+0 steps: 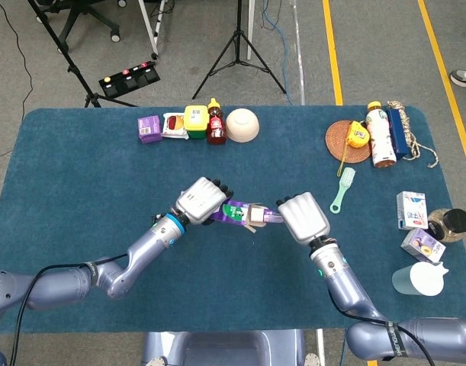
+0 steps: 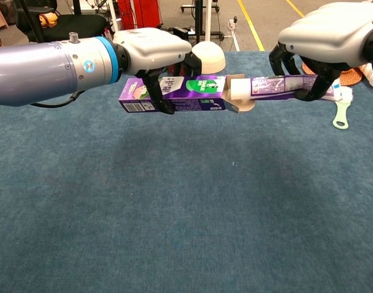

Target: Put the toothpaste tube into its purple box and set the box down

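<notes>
Blue carpet-like cloth covers the table, with wide bare stretches across the lower half and left side of the head view; clutter keeps to the upper edge and right side. Mid-frame, the left hand curls its dark fingers around the glossy purple box, a long cardboard carton held level above the cloth, its tan flap open toward the right. The right hand grips the smooth toothpaste tube, whose white cap sits at the box mouth. A pale bowl stands behind.
</notes>
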`<action>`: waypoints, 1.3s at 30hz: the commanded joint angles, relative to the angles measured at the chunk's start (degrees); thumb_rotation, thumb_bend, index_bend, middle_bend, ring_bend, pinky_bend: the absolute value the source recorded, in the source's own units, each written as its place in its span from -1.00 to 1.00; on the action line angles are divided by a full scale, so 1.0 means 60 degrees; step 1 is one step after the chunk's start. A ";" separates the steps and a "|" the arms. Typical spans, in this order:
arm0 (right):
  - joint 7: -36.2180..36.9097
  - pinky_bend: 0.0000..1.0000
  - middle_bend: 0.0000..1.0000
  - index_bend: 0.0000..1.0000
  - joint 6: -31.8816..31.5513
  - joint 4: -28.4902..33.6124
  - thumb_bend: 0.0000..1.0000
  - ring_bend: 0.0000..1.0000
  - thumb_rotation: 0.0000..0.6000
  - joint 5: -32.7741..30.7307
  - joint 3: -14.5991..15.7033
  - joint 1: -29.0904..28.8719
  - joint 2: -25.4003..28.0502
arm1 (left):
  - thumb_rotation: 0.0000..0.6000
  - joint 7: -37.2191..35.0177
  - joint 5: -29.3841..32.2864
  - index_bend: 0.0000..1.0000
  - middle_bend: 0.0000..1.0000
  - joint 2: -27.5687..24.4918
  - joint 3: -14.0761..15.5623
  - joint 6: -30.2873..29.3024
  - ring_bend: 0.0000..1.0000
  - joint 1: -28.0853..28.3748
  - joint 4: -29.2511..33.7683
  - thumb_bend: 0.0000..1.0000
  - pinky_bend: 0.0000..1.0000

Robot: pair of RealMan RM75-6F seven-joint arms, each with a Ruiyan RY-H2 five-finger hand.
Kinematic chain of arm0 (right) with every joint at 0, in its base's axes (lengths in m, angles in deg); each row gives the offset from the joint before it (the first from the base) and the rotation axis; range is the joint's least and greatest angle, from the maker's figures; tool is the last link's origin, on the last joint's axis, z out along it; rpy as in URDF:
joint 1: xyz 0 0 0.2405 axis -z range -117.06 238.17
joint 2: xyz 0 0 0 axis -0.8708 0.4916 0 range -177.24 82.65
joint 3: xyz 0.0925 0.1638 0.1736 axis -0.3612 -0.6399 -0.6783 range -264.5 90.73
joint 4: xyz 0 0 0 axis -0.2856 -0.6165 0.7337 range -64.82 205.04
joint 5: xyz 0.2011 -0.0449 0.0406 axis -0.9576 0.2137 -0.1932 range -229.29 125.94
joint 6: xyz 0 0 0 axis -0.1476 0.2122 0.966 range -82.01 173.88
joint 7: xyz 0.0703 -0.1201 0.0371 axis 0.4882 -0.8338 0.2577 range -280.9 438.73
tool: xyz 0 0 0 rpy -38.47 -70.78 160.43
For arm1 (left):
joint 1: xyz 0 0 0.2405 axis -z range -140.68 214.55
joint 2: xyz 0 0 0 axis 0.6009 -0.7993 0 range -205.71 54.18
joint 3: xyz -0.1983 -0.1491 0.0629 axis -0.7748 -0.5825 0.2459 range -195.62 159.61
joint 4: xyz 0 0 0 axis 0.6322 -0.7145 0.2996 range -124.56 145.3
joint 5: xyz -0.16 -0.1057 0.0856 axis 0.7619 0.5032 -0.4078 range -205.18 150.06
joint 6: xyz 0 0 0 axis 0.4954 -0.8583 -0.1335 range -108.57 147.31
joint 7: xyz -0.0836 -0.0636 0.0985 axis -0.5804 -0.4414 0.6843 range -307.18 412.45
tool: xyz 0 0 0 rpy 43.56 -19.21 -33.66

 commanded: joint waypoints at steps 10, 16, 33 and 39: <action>-0.1087 0.28 0.32 0.19 -0.0624 0.0372 0.11 0.23 1.00 -0.0701 0.0116 -0.0302 -0.0211 | 1.00 0.0227 0.0469 -0.10 -0.19 0.0120 -0.0081 -0.0009 -0.30 0.0154 0.0015 -0.54 0.12; -0.1624 0.28 0.32 0.19 -0.0888 0.0504 0.11 0.23 1.00 -0.0875 0.0178 -0.0476 -0.0375 | 1.00 0.0223 0.0569 -0.10 -0.19 0.0203 -0.0081 0.0012 -0.30 0.0233 -0.0050 -0.54 0.12; -0.2908 0.30 0.32 0.19 -0.1749 0.0611 0.11 0.24 1.00 -0.1320 0.0244 -0.0894 -0.1165 | 1.00 0.0133 0.0713 -0.10 -0.19 0.0474 -0.0098 -0.0079 -0.30 0.0349 0.0022 -0.54 0.12; -0.3328 0.30 0.32 0.19 -0.1986 0.0591 0.11 0.24 1.00 -0.1505 0.0224 -0.1060 -0.1492 | 1.00 0.0159 0.0863 -0.10 -0.19 0.0623 -0.0175 -0.0093 -0.30 0.0444 0.0054 -0.54 0.12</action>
